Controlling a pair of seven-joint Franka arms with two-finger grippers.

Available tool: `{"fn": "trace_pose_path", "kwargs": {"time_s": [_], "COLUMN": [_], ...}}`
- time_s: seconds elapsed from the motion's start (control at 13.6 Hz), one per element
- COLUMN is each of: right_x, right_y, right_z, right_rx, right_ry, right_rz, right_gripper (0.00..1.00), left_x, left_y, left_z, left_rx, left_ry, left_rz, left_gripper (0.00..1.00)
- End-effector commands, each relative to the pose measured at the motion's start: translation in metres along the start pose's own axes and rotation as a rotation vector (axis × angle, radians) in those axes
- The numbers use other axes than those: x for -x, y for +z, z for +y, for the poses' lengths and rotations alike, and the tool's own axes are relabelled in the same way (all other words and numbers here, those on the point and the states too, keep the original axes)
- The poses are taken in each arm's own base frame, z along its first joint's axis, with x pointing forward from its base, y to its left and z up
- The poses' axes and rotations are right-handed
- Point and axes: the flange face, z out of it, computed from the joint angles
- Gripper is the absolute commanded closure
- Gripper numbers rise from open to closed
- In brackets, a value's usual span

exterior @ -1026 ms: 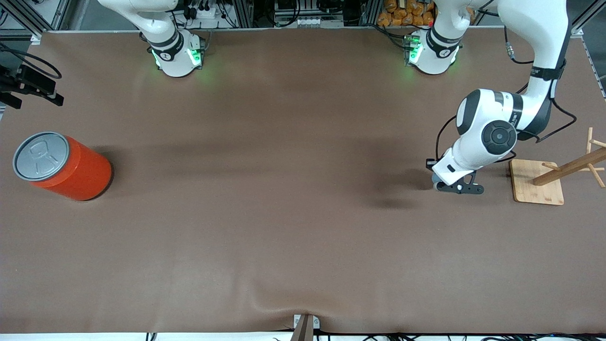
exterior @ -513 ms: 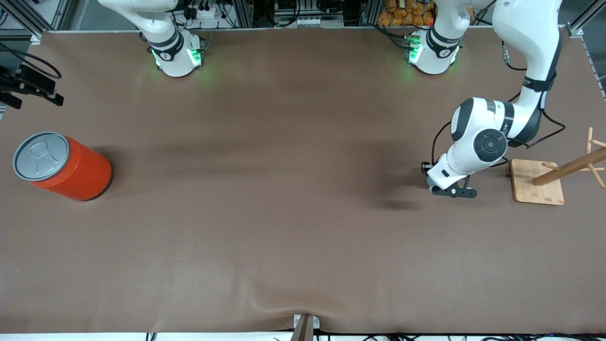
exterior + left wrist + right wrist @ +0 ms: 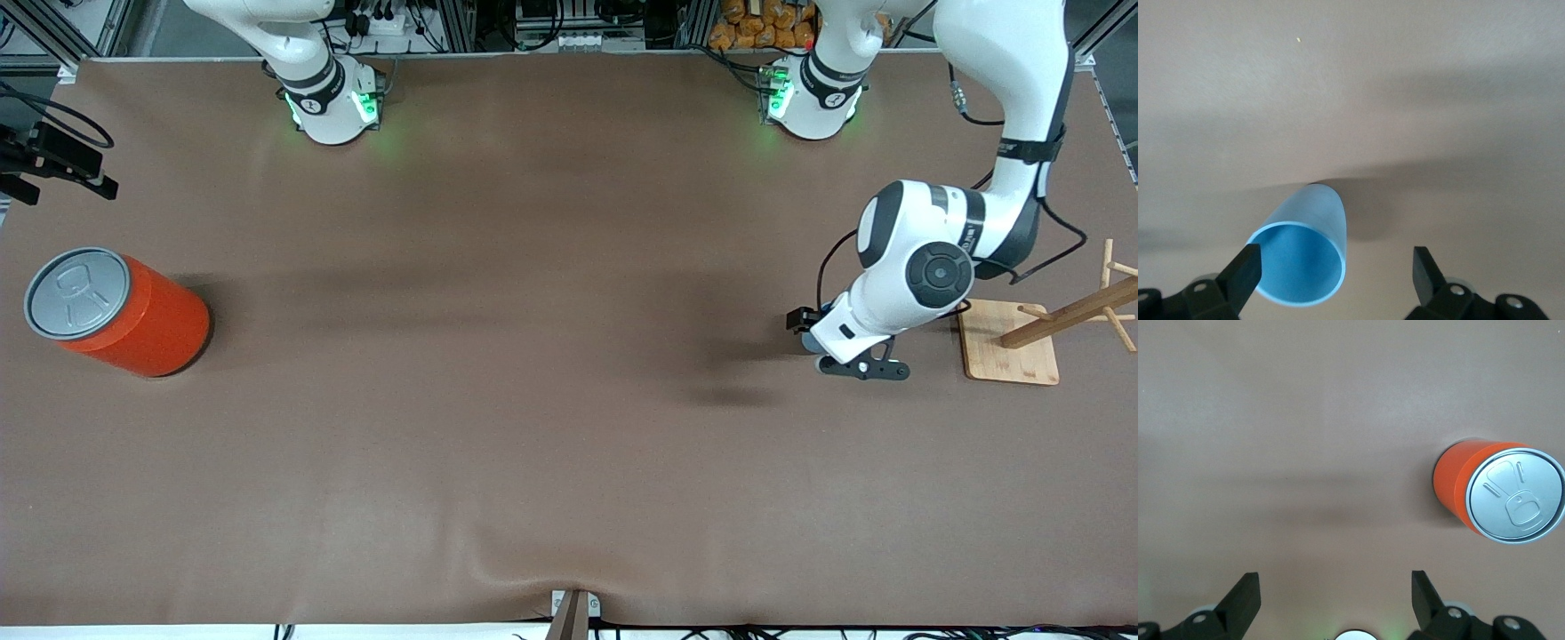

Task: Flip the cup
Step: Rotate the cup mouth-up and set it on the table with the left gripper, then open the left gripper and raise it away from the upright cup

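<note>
The light-blue cup point(image 3: 1305, 247) shows only in the left wrist view, on the brown table with its darker blue mouth turned toward the wrist camera. I cannot tell whether it stands upright or leans. My left gripper point(image 3: 1336, 277) is open, low over the table, with the cup below its fingers and close to one finger point(image 3: 1241, 273). In the front view the left hand point(image 3: 853, 342) hides the cup. My right gripper point(image 3: 1336, 600) is open and empty, high above the table, at the edge of the front view.
A large orange can point(image 3: 120, 311) with a grey pull-tab lid stands at the right arm's end of the table; it also shows in the right wrist view point(image 3: 1498, 493). A wooden rack on a square base point(image 3: 1009, 342) stands beside the left hand.
The left hand shifted a little toward the right arm's end, then back, and ends slightly nearer to the front camera. The can and rack have not moved.
</note>
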Motion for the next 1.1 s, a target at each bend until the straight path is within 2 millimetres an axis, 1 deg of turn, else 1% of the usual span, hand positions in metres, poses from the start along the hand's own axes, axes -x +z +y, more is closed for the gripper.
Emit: {"fn": "trace_pose_path", "kwargs": {"time_s": [0.0, 0.15, 0.29, 0.44, 0.59, 0.66, 0.73, 0.81, 0.88, 1.03], "right_x": [0.003, 0.002, 0.003, 0.003, 0.004, 0.003, 0.003, 0.003, 0.003, 0.003], "right_y": [-0.004, -0.004, -0.005, -0.005, -0.006, -0.006, -0.007, -0.007, -0.007, -0.006], "right_z": [0.011, 0.012, 0.009, 0.010, 0.010, 0.009, 0.010, 0.010, 0.010, 0.010], "right_rx": [-0.020, -0.019, -0.019, -0.019, -0.019, -0.018, -0.018, -0.018, -0.018, -0.018], "right_ry": [0.006, 0.005, -0.001, 0.000, 0.000, -0.002, 0.000, 0.000, 0.000, 0.000], "right_rz": [0.005, 0.008, 0.011, 0.011, 0.011, 0.014, 0.017, 0.020, 0.018, 0.015], "right_gripper": [0.00, 0.00, 0.00, 0.00, 0.00, 0.00, 0.00, 0.00, 0.00, 0.00], "left_x": [-0.007, -0.015, -0.024, -0.028, -0.027, -0.023, -0.017, -0.010, -0.001, 0.022], "left_y": [-0.033, -0.057, -0.087, -0.109, -0.124, -0.134, -0.145, -0.159, -0.173, -0.207], "left_z": [-0.002, -0.007, -0.009, -0.014, -0.019, -0.024, -0.039, -0.039, -0.044, -0.047], "left_rx": [-0.006, -0.004, -0.002, -0.001, 0.004, 0.005, 0.008, 0.013, 0.014, 0.009], "left_ry": [-0.015, -0.014, -0.022, -0.028, -0.037, -0.044, -0.066, -0.063, -0.070, -0.062], "left_rz": [0.000, 0.011, 0.043, 0.059, 0.080, 0.091, 0.087, 0.093, 0.095, 0.104], "left_gripper": [0.00, 0.00, 0.00, 0.00, 0.00, 0.00, 0.00, 0.00, 0.00, 0.00]}}
